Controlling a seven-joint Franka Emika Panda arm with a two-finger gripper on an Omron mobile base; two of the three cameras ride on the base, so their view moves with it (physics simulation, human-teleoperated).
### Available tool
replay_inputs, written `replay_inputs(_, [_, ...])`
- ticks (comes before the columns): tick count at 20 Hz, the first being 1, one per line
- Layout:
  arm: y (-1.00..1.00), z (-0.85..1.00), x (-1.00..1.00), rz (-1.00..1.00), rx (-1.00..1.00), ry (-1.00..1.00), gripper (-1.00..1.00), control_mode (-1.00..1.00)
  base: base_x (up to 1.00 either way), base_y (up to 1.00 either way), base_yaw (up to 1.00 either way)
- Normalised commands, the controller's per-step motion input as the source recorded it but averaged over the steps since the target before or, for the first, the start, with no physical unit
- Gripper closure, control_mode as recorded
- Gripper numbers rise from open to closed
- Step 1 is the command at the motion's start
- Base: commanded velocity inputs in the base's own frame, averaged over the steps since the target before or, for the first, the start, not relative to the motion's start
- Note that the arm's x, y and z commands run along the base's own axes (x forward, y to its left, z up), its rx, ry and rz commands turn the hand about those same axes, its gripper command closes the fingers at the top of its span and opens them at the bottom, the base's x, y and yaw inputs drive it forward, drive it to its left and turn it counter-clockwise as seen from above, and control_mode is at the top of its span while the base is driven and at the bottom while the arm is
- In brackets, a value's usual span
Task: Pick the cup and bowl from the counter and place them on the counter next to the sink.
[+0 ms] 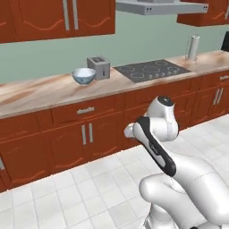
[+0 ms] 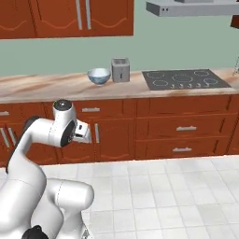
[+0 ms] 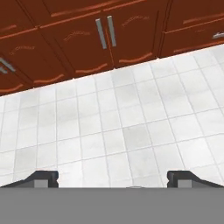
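Note:
The pale blue glassy bowl (image 1: 83, 75) (image 2: 99, 75) sits upright on the beige-pink marbled counter (image 1: 40, 91) (image 2: 51, 86), just left of a toaster. The green cup and the sink are out of view. My arm is folded low in front of the cabinets, well short of the counter and below its top. The gripper (image 3: 113, 178) (image 1: 129, 131) (image 2: 85, 132) is open with nothing between its widely spread fingertips (image 3: 45, 177). It looks down at the white floor tiles and the cabinet doors.
A silver toaster (image 1: 99, 67) (image 2: 120, 69) stands right beside the bowl. A dark stovetop (image 1: 152, 69) (image 2: 184, 79) lies further right under a range hood (image 1: 161, 6). A paper towel holder (image 1: 193, 47) stands at the far right. Reddish-brown cabinets (image 3: 87, 39) line the floor.

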Motion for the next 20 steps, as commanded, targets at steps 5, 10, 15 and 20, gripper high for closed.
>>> replay_inputs(5, [0.0, 0.0, 0.0, 0.0, 0.0, 0.0, -1.0, 1.0, 1.0, 0.5, -0.03])
replay_inputs(10, [0.0, 0.0, 0.0, 0.0, 0.0, 0.0, -1.0, 1.0, 1.0, 0.22, 0.04])
replay_inputs(15, [0.0, 0.0, 0.0, 0.0, 0.0, 0.0, -1.0, 1.0, 1.0, -0.01, 0.2])
replay_inputs(20, [0.0, 0.0, 0.0, 0.0, 0.0, 0.0, -1.0, 1.0, 0.88, -0.3, 0.31])
